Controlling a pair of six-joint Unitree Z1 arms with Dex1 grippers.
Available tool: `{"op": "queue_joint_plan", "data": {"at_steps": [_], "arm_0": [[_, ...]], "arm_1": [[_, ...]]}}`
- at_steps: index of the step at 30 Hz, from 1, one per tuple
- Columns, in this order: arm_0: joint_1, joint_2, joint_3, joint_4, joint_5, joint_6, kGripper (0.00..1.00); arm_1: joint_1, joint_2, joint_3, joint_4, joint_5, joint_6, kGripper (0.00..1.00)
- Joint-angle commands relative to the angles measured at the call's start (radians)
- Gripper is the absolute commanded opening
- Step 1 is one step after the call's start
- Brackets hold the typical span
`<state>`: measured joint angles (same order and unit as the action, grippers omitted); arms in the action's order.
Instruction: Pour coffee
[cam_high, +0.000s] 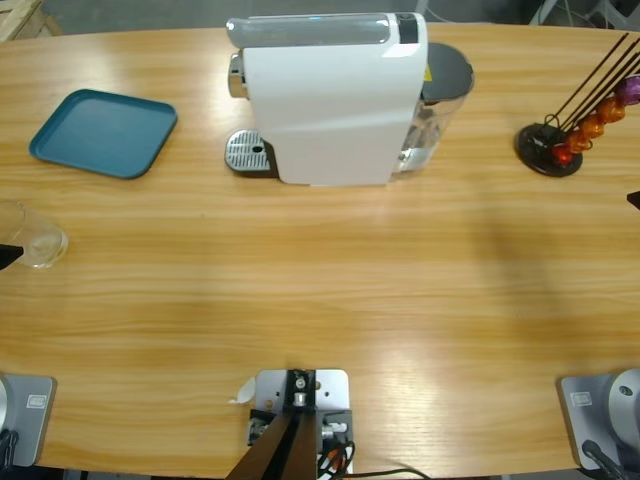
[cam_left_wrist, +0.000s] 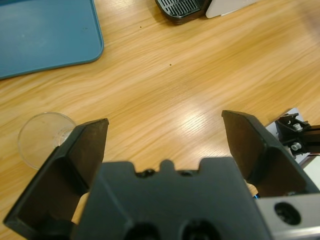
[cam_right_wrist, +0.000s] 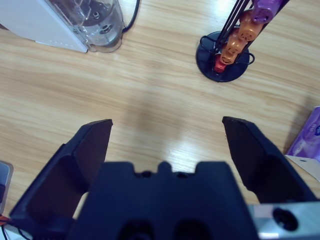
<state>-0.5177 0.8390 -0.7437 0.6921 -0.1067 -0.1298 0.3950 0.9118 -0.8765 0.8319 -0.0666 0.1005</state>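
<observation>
Long wooden table (cam_high: 330, 300) lying mostly bare; left end effector (cam_left_wrist: 162, 145) and right end effector (cam_right_wrist: 167, 145) both hovering wide open, holding nothing, while the small clear glass (cam_left_wrist: 45, 137), seeming empty, is looking light, slick and breakable, best gripped around its mid-wall.

High cam overhead, wrist cams low, share table (cam_high: 320, 300)

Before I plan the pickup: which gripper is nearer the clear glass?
Left. The left gripper, jaws open, has the glass just beside one jaw. The right gripper faces the capsule stand; no glass in its view.
</observation>
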Motion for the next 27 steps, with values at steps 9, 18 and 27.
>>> {"op": "queue_joint_plan", "data": {"at_steps": [9,18,27], "arm_0": [[-0.008,0.008,-0.053,0.003,-0.003,-0.096,0.991],[0.078,0.394,-0.357,-0.211,-0.171,-0.486,0.968],[0.07,0.8,-0.636,-0.258,-0.406,-0.631,0.769]], "arm_1": [[0.01,0.006,0.031,-0.014,0.007,-0.005,1.0],[0.01,-0.017,0.036,-0.018,0.005,-0.005,1.0],[0.01,-0.05,0.044,-0.023,0.005,-0.002,1.0]]}}
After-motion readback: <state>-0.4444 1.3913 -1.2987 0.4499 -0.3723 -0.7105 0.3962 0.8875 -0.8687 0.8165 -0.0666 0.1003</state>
